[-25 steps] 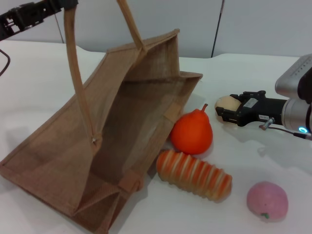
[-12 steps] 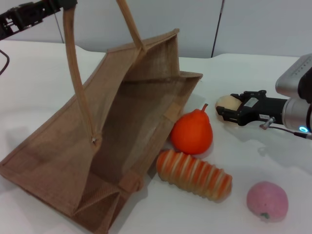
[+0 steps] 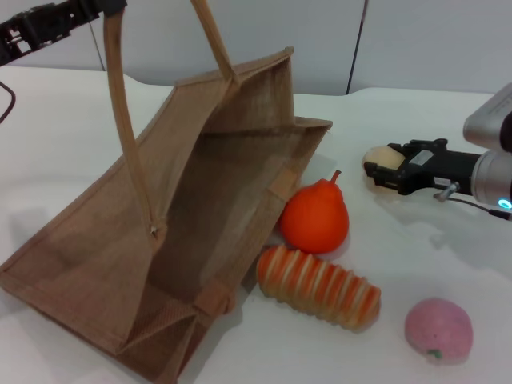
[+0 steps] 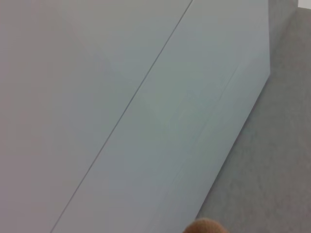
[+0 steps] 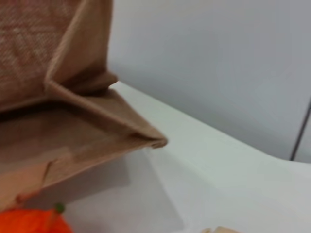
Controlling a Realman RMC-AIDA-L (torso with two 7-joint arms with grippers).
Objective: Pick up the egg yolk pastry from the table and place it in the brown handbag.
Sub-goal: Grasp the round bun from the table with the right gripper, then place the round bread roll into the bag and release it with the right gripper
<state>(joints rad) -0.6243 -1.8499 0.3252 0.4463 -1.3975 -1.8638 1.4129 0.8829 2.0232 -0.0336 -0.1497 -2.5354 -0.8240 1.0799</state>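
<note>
The egg yolk pastry (image 3: 381, 157) is a small pale bun at the right of the table, beyond the orange fruit. My right gripper (image 3: 386, 169) is shut on it, black fingers on either side. A pale sliver of the pastry (image 5: 219, 229) shows in the right wrist view. The brown handbag (image 3: 184, 216) stands tilted at the left and centre with its mouth open toward the right. Its near corner (image 5: 104, 119) shows in the right wrist view. My left gripper (image 3: 90, 10) at the top left holds one long handle (image 3: 124, 120) up taut.
An orange pear-shaped fruit (image 3: 316, 216) lies against the bag's mouth, with a striped bread roll (image 3: 318, 286) in front of it. A pink peach-like ball (image 3: 438, 330) sits at the front right. A wall rises behind the table.
My right gripper has moved a little up and to the right with the pastry in it. The left arm and the bag have not moved.
</note>
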